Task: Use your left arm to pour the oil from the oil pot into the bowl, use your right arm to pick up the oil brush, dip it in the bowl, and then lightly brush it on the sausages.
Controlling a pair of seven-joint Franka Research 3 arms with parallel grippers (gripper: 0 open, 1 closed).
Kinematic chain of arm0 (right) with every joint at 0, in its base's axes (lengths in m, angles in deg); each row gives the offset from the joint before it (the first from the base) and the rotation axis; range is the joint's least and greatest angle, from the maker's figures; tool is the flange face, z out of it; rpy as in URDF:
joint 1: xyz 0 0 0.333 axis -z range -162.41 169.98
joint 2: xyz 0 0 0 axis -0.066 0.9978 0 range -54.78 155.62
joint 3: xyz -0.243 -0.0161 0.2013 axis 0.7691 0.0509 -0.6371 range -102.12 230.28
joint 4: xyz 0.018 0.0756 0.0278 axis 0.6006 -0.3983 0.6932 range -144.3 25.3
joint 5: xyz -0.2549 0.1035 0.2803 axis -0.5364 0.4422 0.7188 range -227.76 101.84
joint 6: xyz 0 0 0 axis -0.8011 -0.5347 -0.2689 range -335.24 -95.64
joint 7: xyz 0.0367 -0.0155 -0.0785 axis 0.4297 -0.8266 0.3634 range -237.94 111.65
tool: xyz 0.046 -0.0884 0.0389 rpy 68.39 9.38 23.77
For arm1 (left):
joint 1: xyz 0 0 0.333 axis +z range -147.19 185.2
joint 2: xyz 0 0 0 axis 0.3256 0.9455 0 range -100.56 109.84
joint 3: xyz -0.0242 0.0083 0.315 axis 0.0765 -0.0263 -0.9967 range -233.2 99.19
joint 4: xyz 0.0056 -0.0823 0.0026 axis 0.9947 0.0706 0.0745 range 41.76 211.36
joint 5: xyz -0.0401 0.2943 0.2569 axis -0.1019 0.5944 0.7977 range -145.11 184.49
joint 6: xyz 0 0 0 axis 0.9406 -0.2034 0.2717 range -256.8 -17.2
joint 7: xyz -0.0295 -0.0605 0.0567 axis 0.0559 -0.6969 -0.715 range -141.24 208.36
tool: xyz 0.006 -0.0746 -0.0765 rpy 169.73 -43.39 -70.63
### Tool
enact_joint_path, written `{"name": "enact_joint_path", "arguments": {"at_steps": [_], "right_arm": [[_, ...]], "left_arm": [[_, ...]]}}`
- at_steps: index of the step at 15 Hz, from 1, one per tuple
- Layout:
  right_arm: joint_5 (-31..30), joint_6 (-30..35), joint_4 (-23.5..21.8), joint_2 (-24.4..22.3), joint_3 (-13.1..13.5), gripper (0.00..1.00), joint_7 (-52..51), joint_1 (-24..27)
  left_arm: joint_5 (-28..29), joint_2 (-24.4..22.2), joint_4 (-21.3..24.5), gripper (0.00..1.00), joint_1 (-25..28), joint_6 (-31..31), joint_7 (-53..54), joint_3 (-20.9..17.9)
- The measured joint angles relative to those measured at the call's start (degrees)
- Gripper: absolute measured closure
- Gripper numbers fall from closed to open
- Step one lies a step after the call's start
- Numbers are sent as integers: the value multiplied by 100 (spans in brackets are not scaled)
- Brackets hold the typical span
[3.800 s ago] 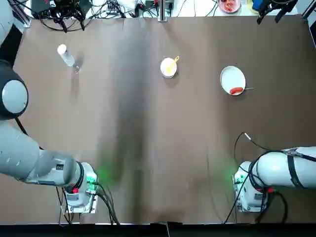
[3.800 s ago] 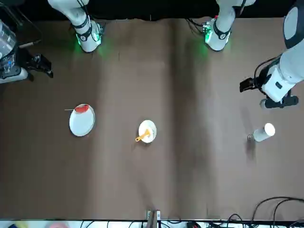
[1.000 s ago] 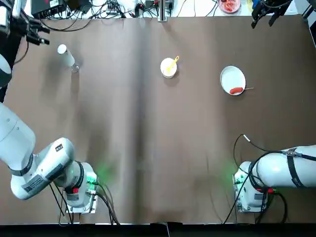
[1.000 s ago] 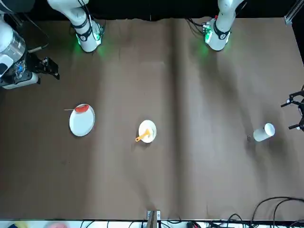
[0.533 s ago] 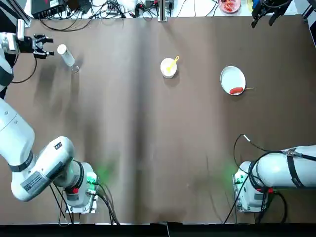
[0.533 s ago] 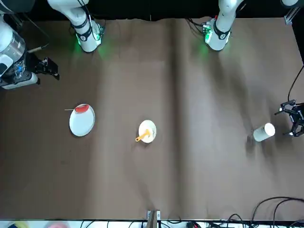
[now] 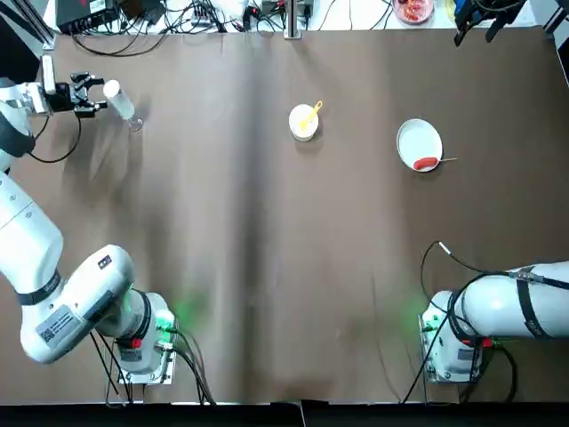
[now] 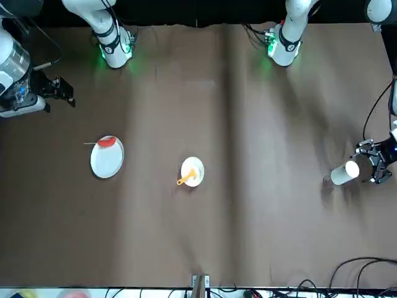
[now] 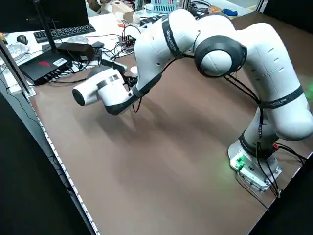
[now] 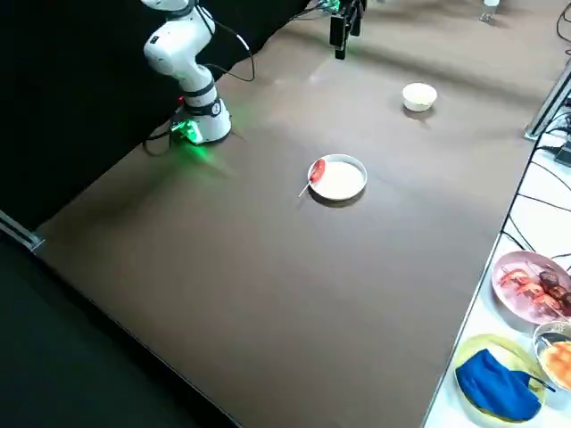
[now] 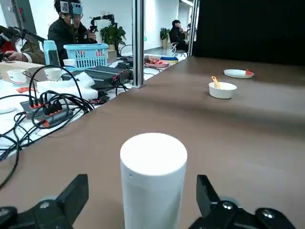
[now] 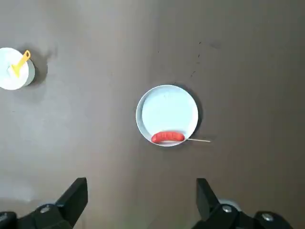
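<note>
The oil pot [image 7: 118, 100], a clear bottle with a white cap, stands upright at the far left of the table. My left gripper [image 7: 92, 94] is level with it, open, its fingertips just short of the oil pot [image 11: 153, 176]. The white bowl [image 7: 303, 123] sits mid-table at the far side, and the yellow-handled oil brush [image 7: 311, 113] rests in it. One red sausage [image 7: 425, 163] on a skewer lies on the white plate [image 7: 419, 138]. My right gripper [image 12: 141, 188] hangs open high above the plate [image 12: 167, 112], holding nothing.
Cables, power strips and dishes of food lie beyond the table's far edge [image 7: 284, 27]. The brown table cover has a lengthwise fold [image 7: 249, 222] between the arms. People sit in the room behind the table in the left wrist view.
My left gripper has come down from high above the table and now has its open fingers just short of the oil pot. The right arm has hardly moved.
</note>
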Motion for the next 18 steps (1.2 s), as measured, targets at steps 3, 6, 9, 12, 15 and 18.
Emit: {"name": "enact_joint_path", "arguments": {"at_steps": [3, 6, 9, 12, 15, 18], "right_arm": [[0, 3, -1, 0, -42, 0, 12, -41], [0, 7, -2, 0, -52, 0, 33, -55], [0, 7, -1, 0, -32, 0, 34, -40], [0, 6, -2, 0, -36, 0, 34, -44], [0, 8, -2, 0, -54, 0, 34, -64], [0, 8, -2, 0, -59, 0, 34, -81]], "left_arm": [[-3, 185, -3, 0, 0, 5, 21, 5], [-51, 328, -4, 0, -23, 10, 207, 28], [-287, 454, -4, 0, -66, 10, 242, 52], [-752, 600, -6, 0, -305, 7, 242, 59], [-879, 692, -11, 0, -496, -86, 242, 57], [-883, 926, -12, 0, -551, -149, 244, 51]]}}
